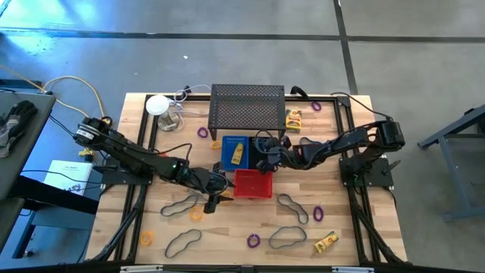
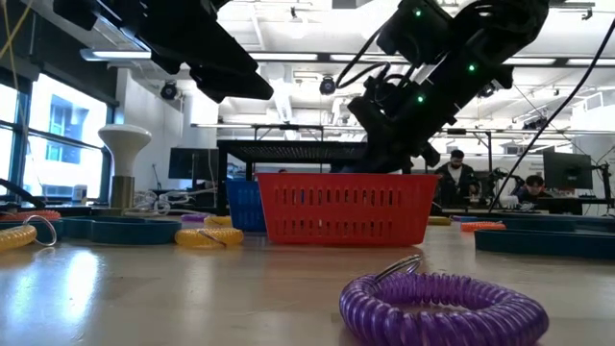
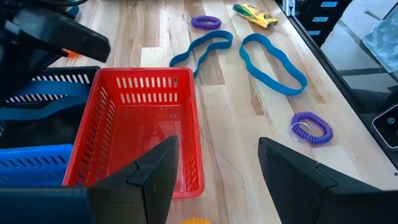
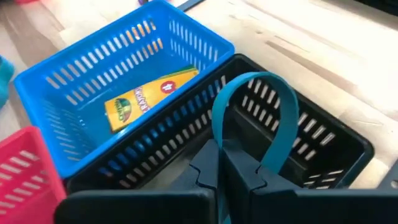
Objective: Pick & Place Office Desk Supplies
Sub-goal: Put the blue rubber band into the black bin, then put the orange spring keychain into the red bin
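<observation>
Teal band [image 4: 264, 102] is pinched in the right gripper [image 4: 222, 163], looping up from its closed fingertips with the black bin [image 4: 323, 146] directly beneath, so probably just a drop. Left gripper [image 3: 217, 168] hangs part open beside the red bin [image 3: 146, 118], orange ring [image 1: 197, 214] right under it.

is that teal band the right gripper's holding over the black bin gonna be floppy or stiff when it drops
Probably floppy: the teal band arches in a thin loop from the shut right gripper, and similar bands lie in wavy shapes on the table. It looks light, so it may catch on the black bin rim rather than fall flat.
</observation>
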You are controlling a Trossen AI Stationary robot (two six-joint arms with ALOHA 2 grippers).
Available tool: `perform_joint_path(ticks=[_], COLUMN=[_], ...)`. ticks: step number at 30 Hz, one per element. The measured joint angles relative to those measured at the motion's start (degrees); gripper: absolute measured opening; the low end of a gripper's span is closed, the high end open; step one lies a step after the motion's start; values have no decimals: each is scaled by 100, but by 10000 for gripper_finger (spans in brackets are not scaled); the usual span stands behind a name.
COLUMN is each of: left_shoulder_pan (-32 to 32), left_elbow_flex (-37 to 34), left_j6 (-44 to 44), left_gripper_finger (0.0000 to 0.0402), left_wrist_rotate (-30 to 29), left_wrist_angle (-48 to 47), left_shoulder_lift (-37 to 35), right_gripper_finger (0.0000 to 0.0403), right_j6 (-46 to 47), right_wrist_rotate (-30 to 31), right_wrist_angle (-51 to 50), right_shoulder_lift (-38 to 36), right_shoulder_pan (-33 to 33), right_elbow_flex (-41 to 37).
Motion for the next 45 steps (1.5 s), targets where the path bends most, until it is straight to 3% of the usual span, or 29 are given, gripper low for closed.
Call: perform_joint_path(ticks=[11,24,29,38,45], left_shoulder_pan=[0,0,0,0,0], left_elbow_flex=[0,0,0,0,0], left_j6=[-7,-15,-13,-13,-13], left_gripper_finger=[215,215,215,215,215], left_wrist_rotate=[1,-1,-1,1,0], left_wrist_angle=[-1,-1,-3,-7,-61], left_shoulder_lift=[0,0,0,0,0], right_gripper_finger=[14,158,193,190,189], right_j6=[-58,-257,-213,-270,-848], right_wrist_rotate=[-393,-84,-105,-149,-230], right_wrist_angle=[-117,-187,-185,-88,-128], right_shoulder_lift=[0,0,0,-4,-166], right_shoulder_pan=[-2,13,13,13,15], right_elbow_flex=[0,0,2,2,0])
